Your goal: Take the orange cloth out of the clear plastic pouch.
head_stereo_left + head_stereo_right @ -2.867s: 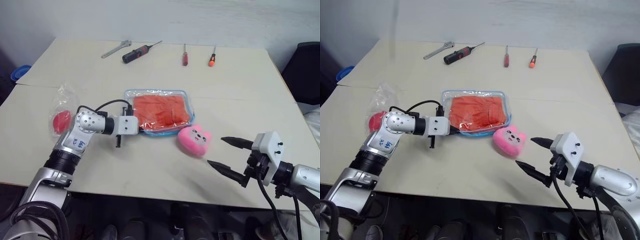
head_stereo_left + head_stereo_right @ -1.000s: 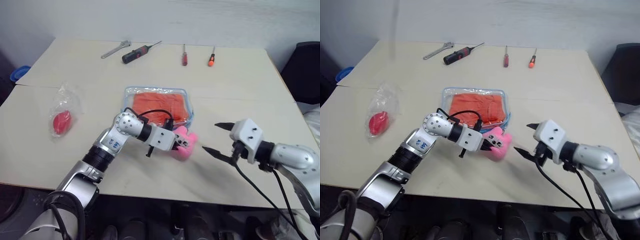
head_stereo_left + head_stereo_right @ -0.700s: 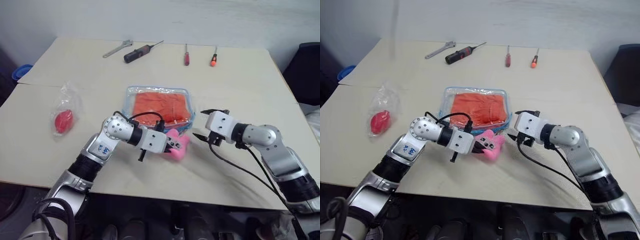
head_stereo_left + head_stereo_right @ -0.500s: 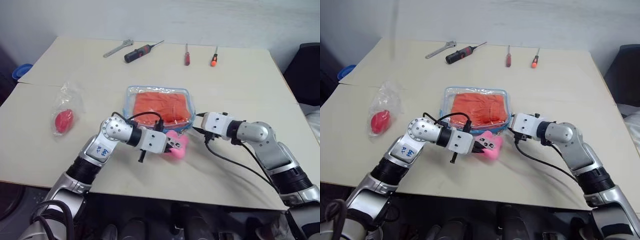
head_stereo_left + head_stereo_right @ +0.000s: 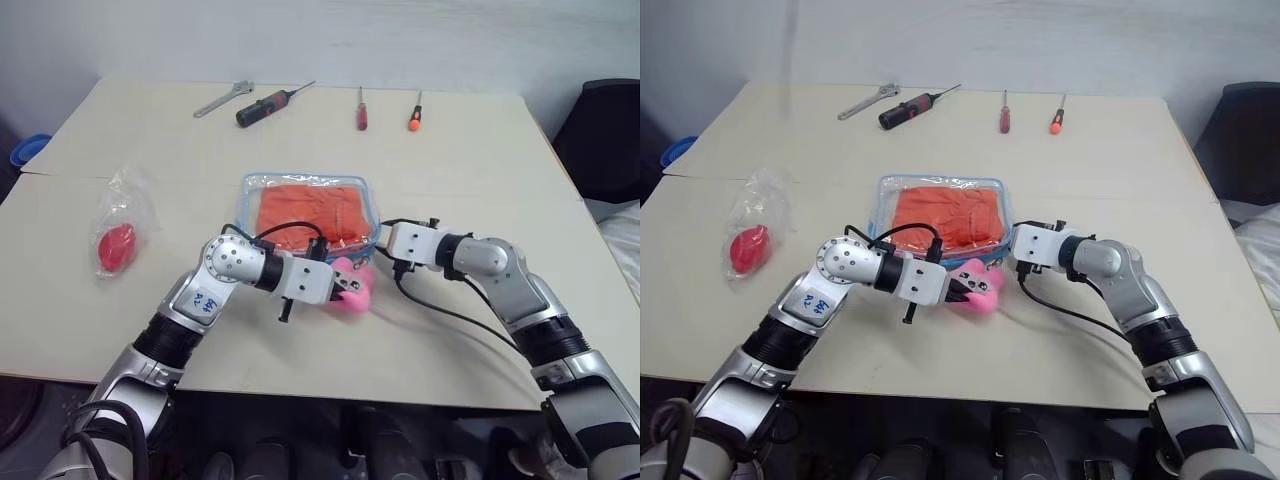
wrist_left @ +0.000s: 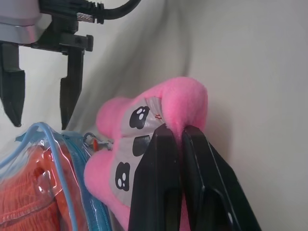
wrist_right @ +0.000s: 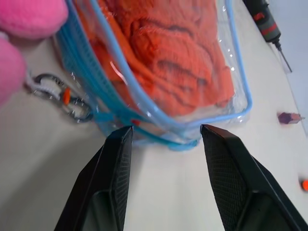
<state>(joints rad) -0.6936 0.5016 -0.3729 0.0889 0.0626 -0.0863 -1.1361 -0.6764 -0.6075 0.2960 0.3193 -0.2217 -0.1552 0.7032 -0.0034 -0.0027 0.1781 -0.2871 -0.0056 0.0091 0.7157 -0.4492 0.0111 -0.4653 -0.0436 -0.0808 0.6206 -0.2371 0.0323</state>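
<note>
The left end effector (image 6: 174,137) is closed, its two black fingers pinching a fold of a pink plush toy (image 5: 352,287) with a small face, which sits on the desk (image 5: 480,180) just in front of the clear plastic pouch (image 5: 305,210). The right end effector (image 7: 166,132) is part open and holds nothing; its fingers stand either side of the pouch's near right corner, just short of the light blue trim. Beside that corner, in the right wrist view, a small metal clip (image 7: 62,98) with an orange tab hangs from the pouch's zipper edge and lies on the desk. The pouch lies flat near the middle of the desk, and the orange cloth (image 5: 308,212) is inside it, folded and filling almost its whole width. Well apart to the robot's left lies a crinkly clear bag (image 5: 118,225) with a red ball inside. Along the far edge of the desk lie a wrench (image 5: 222,97), a black and red screwdriver (image 5: 268,102), a red screwdriver (image 5: 360,110) and an orange screwdriver (image 5: 414,112).
</note>
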